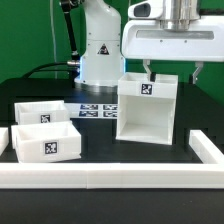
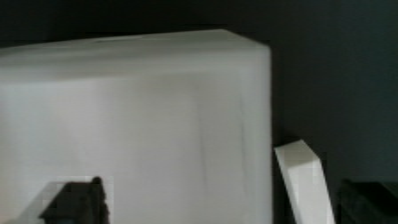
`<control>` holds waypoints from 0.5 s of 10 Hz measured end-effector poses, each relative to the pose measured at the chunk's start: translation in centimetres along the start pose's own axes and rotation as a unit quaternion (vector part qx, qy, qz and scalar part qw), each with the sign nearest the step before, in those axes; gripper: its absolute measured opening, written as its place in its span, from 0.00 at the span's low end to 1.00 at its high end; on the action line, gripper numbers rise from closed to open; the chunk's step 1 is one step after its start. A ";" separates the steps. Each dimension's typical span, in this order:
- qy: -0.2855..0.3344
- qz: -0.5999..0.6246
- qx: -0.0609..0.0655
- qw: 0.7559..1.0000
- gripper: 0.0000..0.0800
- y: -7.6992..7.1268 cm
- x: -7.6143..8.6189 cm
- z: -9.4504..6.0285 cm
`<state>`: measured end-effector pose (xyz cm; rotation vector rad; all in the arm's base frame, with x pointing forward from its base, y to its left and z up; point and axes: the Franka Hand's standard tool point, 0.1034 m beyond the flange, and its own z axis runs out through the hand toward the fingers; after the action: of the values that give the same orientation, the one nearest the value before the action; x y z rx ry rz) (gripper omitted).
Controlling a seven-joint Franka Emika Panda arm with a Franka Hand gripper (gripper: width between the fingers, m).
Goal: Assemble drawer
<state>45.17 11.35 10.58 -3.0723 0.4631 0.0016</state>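
Observation:
The drawer's tall hollow box shell (image 1: 147,108) stands on the black table right of centre, its open side facing the front and a tag on its top front edge. My gripper (image 1: 172,72) hovers at the shell's top right edge, jaws wide apart and holding nothing. In the wrist view the shell (image 2: 143,120) fills most of the picture, with a thin white wall edge (image 2: 299,185) beside it. The gripper (image 2: 217,208) shows only as two dark fingertips (image 2: 71,202) low at the sides. Two shallow trays sit at the exterior view's left, one behind (image 1: 42,112) and one in front (image 1: 46,142).
A long low white rail (image 1: 110,178) runs along the table's front and up the exterior view's right side (image 1: 206,150). The marker board (image 1: 98,108) lies flat behind the shell. The arm's white base (image 1: 98,50) stands at the back.

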 end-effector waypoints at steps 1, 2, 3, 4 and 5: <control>-0.001 -0.001 0.000 1.000 0.81 0.0 -0.1 0.2; -0.001 -0.002 0.000 1.000 0.81 0.0 -0.2 0.5; -0.003 -0.003 0.000 1.000 0.81 0.0 -0.2 0.6; -0.003 -0.003 0.000 1.000 0.81 0.0 -0.2 0.6; -0.003 -0.003 0.000 1.000 0.66 0.0 -0.3 0.6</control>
<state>44.93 11.45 9.93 -3.0734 0.4539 0.0103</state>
